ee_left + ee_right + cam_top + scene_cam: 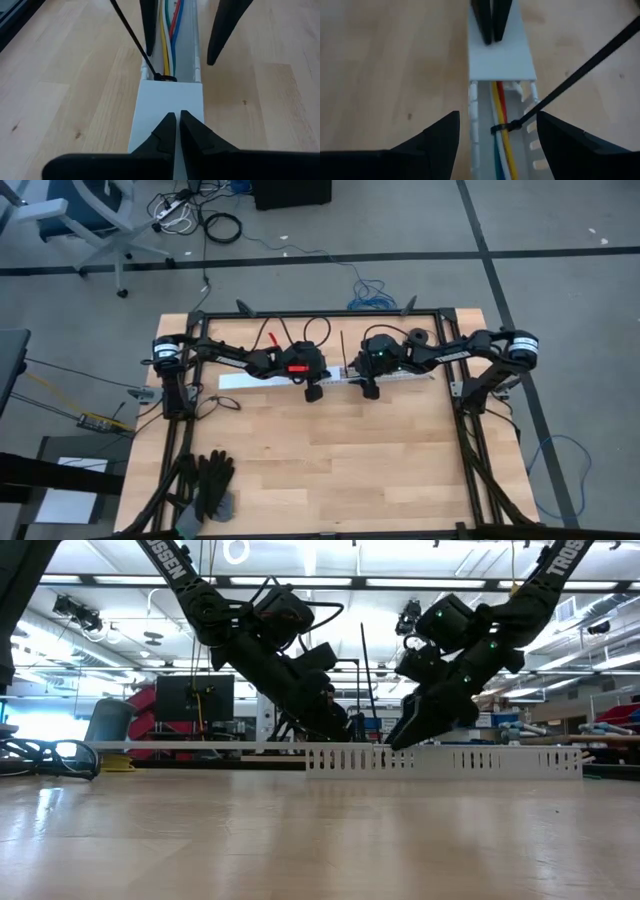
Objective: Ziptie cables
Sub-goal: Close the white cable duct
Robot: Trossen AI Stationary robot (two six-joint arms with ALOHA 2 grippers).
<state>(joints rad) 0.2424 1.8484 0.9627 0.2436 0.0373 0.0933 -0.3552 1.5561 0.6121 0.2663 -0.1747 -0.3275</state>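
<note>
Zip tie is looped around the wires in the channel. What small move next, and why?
Probably close the right claw, which stands open astride the channel, on the zip tie tail and pull: the loop already circles the cables. The left claw rests shut on the cover.

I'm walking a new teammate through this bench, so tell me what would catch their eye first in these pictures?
First, the coloured cables lying inside the long white slotted channel at the table's far side, cinched by a black zip tie whose long tail sticks up. Next, both arms meeting over it: the left end effector shut above the channel's white cover, the right end effector open astride the tied cables.
</note>
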